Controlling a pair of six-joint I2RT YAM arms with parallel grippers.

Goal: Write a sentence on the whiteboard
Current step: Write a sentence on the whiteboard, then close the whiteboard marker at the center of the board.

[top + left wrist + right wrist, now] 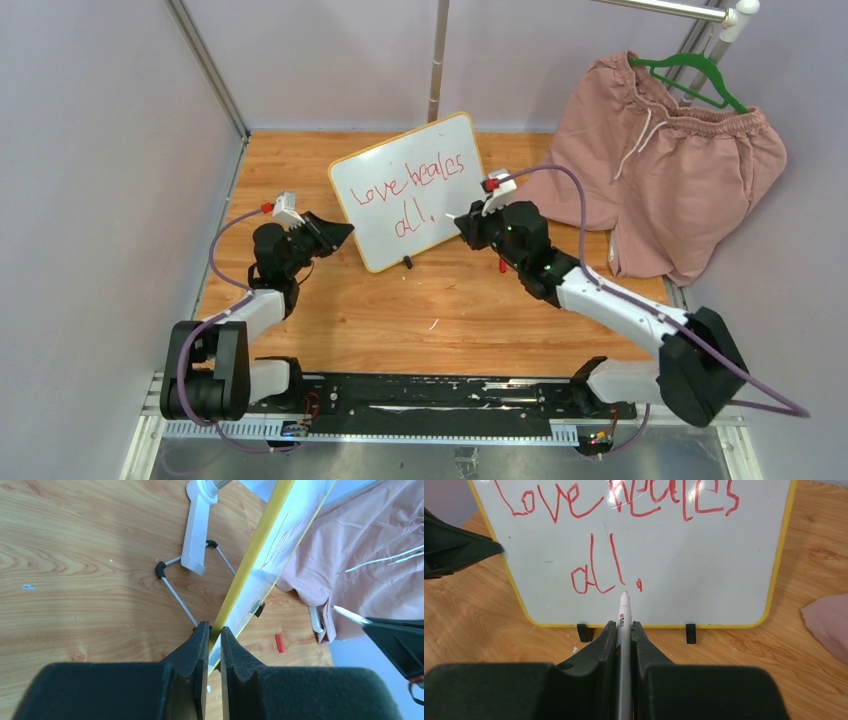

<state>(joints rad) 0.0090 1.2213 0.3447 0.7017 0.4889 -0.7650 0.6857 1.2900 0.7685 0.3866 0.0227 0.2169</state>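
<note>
The whiteboard point(372, 225) stands tilted on the wooden table, yellow-framed, with two black feet. The sentence point(415, 185) is in red in two lines, roughly "love heales" over "all" and a dot point(639, 584). My left gripper point(340, 232) is shut on the whiteboard's left yellow edge point(255, 550), its jaws point(215, 630) pinching the frame. My right gripper point(624, 625) is shut on a white marker point(624, 611). The marker's tip is in the air in front of the board, not touching it.
Pink shorts point(670, 160) hang from a green hanger point(700, 75) at the back right and drape onto the table. A metal rack pole point(437, 60) rises behind the board, its white foot point(197, 535) on the wood. A red marker cap point(280, 643) lies near the board's base.
</note>
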